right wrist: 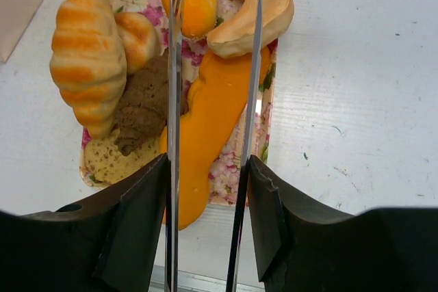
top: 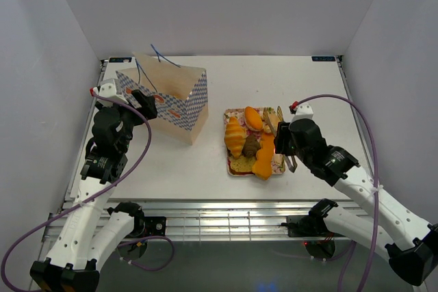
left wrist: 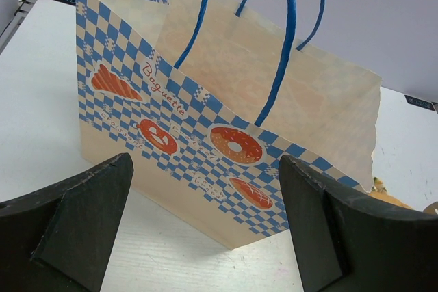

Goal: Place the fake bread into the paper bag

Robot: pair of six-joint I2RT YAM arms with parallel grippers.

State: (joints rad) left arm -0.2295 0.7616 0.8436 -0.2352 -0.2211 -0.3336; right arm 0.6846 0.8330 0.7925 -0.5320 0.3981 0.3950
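Observation:
The fake bread lies piled on a floral tray [top: 229, 113]: a golden croissant [right wrist: 85, 46], a brown bun [right wrist: 144, 104], a toast slice [right wrist: 109, 158], a long orange piece [right wrist: 209, 114] and a pale curved roll [right wrist: 253, 11]. My right gripper [right wrist: 208, 162] holds metal tongs [right wrist: 174, 66]. The tongs' two blades stand apart over the bread. In the top view the right gripper [top: 284, 143] is at the tray's right edge. The paper bag [top: 174, 104] stands upright at the left, its mouth open. My left gripper [left wrist: 205, 169] is open and empty just in front of the paper bag [left wrist: 226, 100].
The bag's blue string handles [left wrist: 287, 39] stick up above its mouth. The near table edge with its metal rail [top: 219, 206] runs just below the tray. White walls close in the table on three sides.

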